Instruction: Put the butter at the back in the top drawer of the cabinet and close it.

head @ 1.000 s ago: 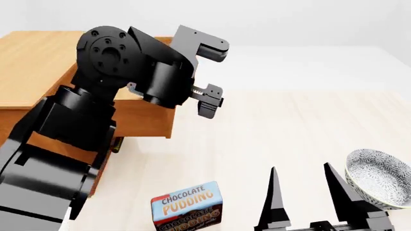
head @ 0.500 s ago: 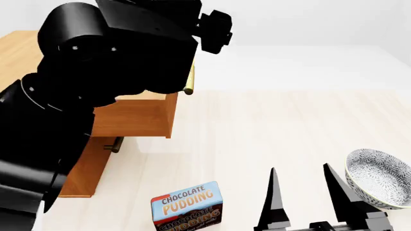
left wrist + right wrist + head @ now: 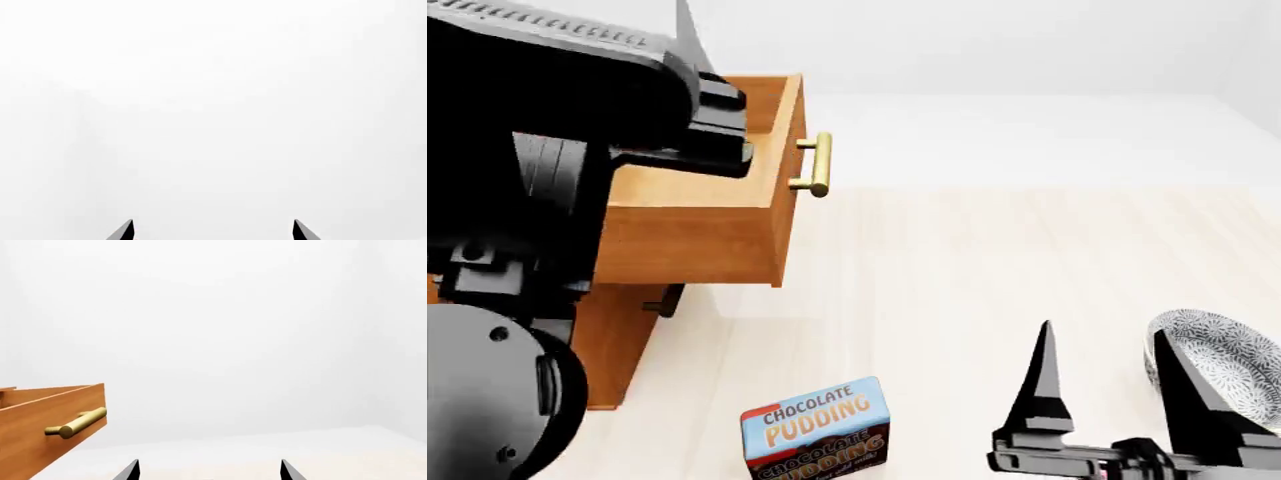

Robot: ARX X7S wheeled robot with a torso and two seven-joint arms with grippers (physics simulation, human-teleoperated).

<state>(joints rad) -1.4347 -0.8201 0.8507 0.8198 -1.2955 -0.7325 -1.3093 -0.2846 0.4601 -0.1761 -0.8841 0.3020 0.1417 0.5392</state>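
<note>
Bright, even, shadowless simulator light; crisp renders throughout, with faint shade beneath the open drawer, backgrounds washed white.

A pale wood-grain bench with faint plank lines fills the lower part of the head view. Beyond its far edge lies a flat white floor, which meets a plain white wall. Light is soft and even, casting only faint shadows. The wrist views show blank white surroundings.
</note>
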